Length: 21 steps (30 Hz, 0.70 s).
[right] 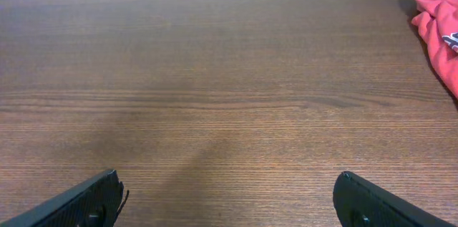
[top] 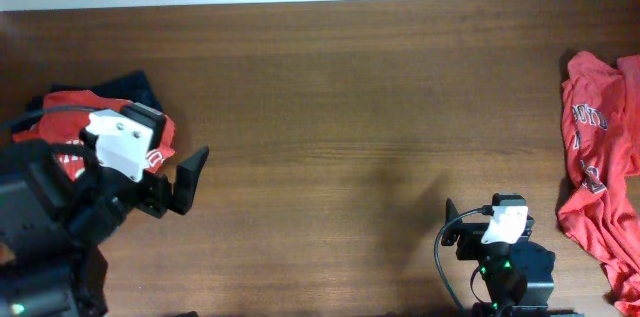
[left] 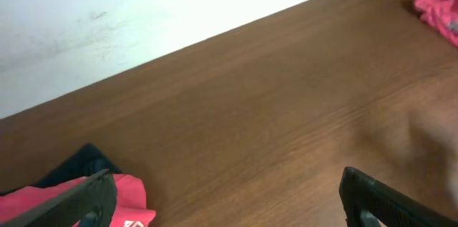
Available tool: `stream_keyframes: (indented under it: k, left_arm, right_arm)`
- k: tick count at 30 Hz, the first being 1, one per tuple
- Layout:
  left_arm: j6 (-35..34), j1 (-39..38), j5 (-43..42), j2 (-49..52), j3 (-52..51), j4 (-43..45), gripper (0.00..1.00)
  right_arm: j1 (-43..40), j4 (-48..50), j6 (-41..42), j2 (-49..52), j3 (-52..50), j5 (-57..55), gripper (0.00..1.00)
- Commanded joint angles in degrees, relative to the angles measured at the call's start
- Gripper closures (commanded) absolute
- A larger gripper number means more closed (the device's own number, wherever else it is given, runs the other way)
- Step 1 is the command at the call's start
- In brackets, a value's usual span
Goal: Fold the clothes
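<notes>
Table (top: 330, 107): brown wood grain, carrying clothes at both ends.
Right tool (right: 229, 187): released, jaws wide apart, nothing between them, low over the table's near side.
Left tool (left: 227, 178): released, jaws wide, empty, high above the table near the left pile.
Shirt (top: 600, 157): red, crumpled at the right edge, white lettering showing.
Left pile (top: 65, 100): red cloth partly under the left arm, navy cloth (top: 130, 85) behind it.
Wall (left: 107, 12): white, along the far edge.
</notes>
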State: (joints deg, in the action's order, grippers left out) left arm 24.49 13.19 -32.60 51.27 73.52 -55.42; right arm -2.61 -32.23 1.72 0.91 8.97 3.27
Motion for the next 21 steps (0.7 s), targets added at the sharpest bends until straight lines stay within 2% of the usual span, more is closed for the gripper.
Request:
stream_keyframes:
  k: [1,11,17,21]
  left_arm:
    - [0.92,-2.23,4.94,-4.15,-6.08,3.26,0.01]
    - [0.22,-5.70,4.98,-26.53,-38.80,24.96,0.01]
    - [-0.85,-7.28,4.98,-39.50,-50.84,26.34,0.01]
    - [-0.83,-8.41,4.63,-44.48,-56.52,28.02,0.01]
  right_arm:
    - [0.35,0.15,0.22,-0.55,-0.42,0.11,0.01]
    - [0.35,0.15,0.22,-0.55,-0.42,0.11,0.01]
    - [0.35,0.15,0.22,-0.55,-0.42,0.11,0.01]
    - [0.35,0.15,0.22,-0.55,-0.42,0.11,0.01]
